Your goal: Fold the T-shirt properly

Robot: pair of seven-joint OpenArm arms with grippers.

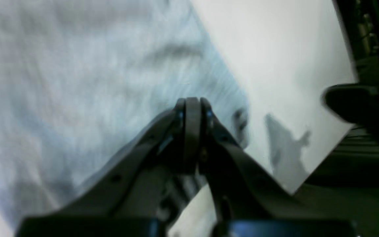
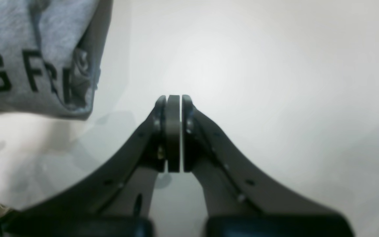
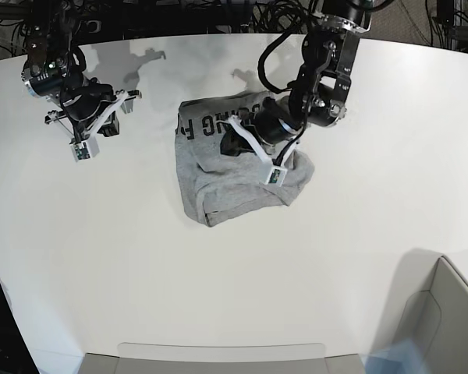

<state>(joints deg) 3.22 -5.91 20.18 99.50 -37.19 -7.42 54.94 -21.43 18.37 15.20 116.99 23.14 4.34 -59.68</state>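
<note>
Where the wrist views run close, we see both claws pressed shut, holding nothing: left claw (image 1: 192, 102) over the T-shirt (image 3: 238, 167), right claw (image 2: 173, 100) over bare white surface (image 3: 140, 257). Only the base view shows the crumpled shirt mid-surface, lettering at the far edge, cables (image 3: 218, 12) beyond.

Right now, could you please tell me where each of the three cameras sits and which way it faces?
Left wrist: rides behind the shut left gripper, looking down along it at blurred fabric of the heather-grey cotton T-shirt with black block lettering on the white table.
Right wrist: behind the shut right gripper, facing bare table, the T-shirt at top left.
Base: high above, looking down on both arms and the crumpled T-shirt.
Shared: all three show the T-shirt and table.
</note>
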